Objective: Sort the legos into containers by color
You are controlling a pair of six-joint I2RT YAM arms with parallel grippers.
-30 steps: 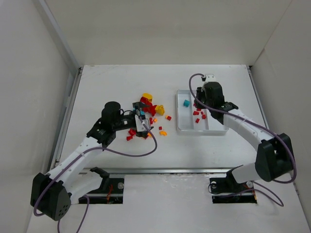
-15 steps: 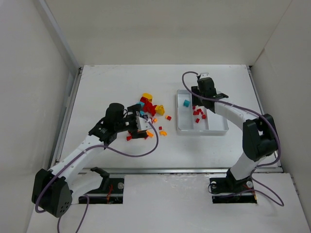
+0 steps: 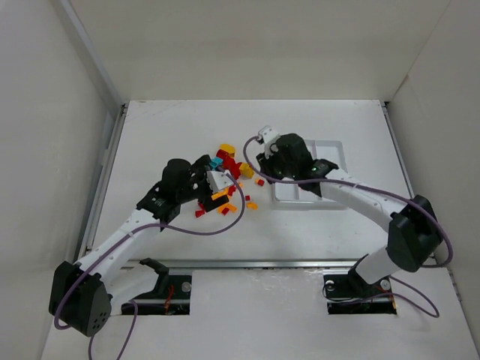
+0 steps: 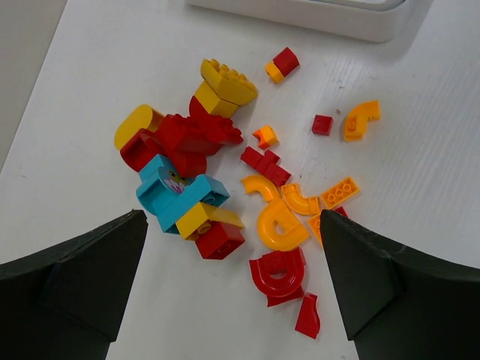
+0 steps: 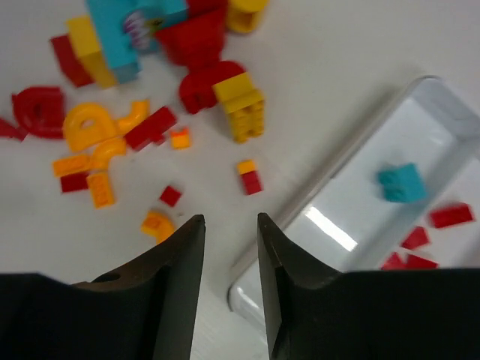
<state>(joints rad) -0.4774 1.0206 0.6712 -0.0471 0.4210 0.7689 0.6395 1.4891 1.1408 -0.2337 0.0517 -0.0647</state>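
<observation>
The legos lie in a loose pile (image 3: 229, 169) left of the white tray (image 3: 309, 199). My left gripper (image 3: 217, 187) hangs over the pile's near side. In the left wrist view its jaws stand wide open and empty (image 4: 232, 300), straddling a red arch piece (image 4: 279, 274) and an orange arch (image 4: 277, 223), below a teal brick (image 4: 176, 193). My right gripper (image 3: 264, 163) hovers between pile and tray. In the right wrist view it is (image 5: 230, 225) narrowly open with nothing between the fingers, above bare table by the tray's rim (image 5: 322, 187). A teal brick (image 5: 401, 182) and red pieces (image 5: 450, 215) lie in the tray.
The right arm covers much of the tray in the top view. A small red-and-yellow piece (image 5: 251, 180) lies alone just left of the tray. White walls enclose the table on three sides. The tray's edge shows at the top of the left wrist view (image 4: 337, 19).
The right arm has swung left, from over the tray's far end to the gap between tray and pile. The left gripper has shifted only slightly over the pile.
</observation>
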